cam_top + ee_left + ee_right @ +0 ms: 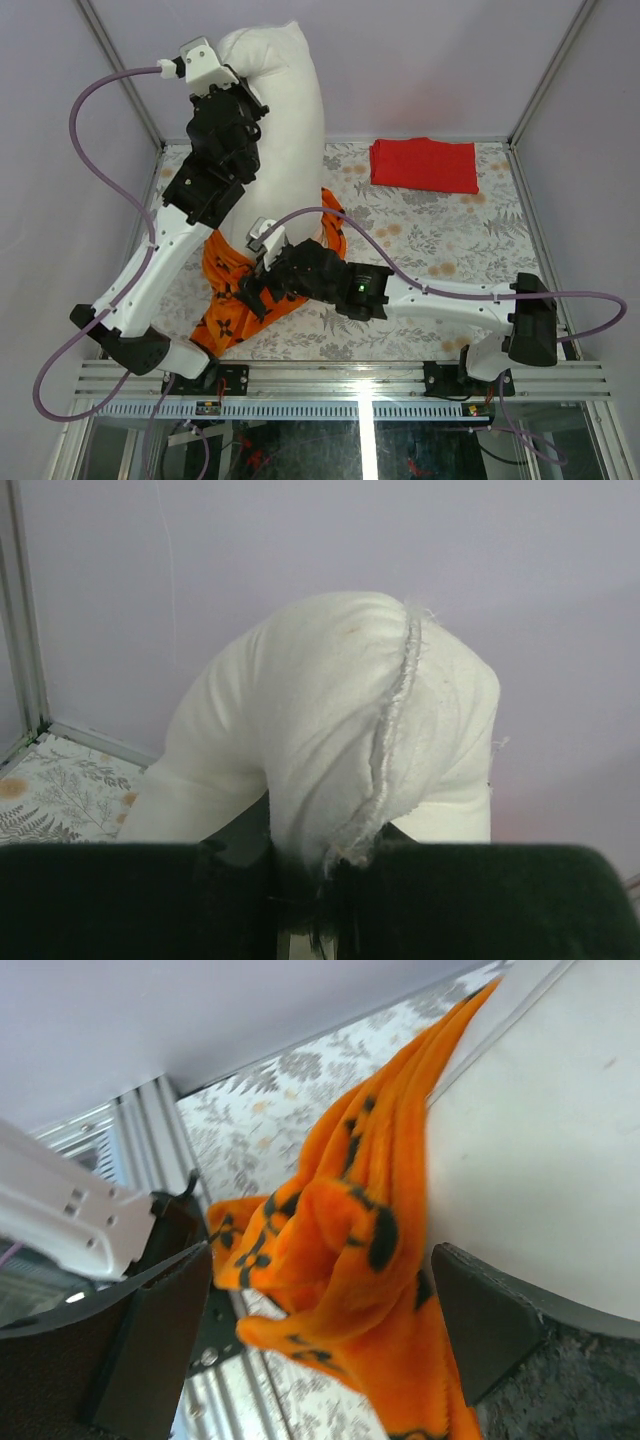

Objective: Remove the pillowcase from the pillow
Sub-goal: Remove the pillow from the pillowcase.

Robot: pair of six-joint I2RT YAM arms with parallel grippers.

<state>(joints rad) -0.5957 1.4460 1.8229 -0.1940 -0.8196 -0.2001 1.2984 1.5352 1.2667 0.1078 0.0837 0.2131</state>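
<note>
From above, the pillow [290,130] stands on end over the table's [440,240] far-left part, its top held up against the back wall by the left gripper [248,108]. The pillowcase [228,300] is bunched around the pillow's lower end and spills toward the near-left edge. That view does not show how the left fingers stand. The left wrist view does: the left gripper [305,885] is pinched tight on a corner of the bare white pillow, along its frayed seam. The right gripper [252,285] is held well above the table, left of the middle, over the orange folds. Only the right wrist view shows its dark fingers [150,1345] spread wide, with a gathered ridge of pillowcase [350,1220] between them and the pillow just beside the far finger. Whether either pad touches the fabric I cannot tell. A folded red cloth [424,165], seen only from above, lies flat by the far-right corner.
</note>
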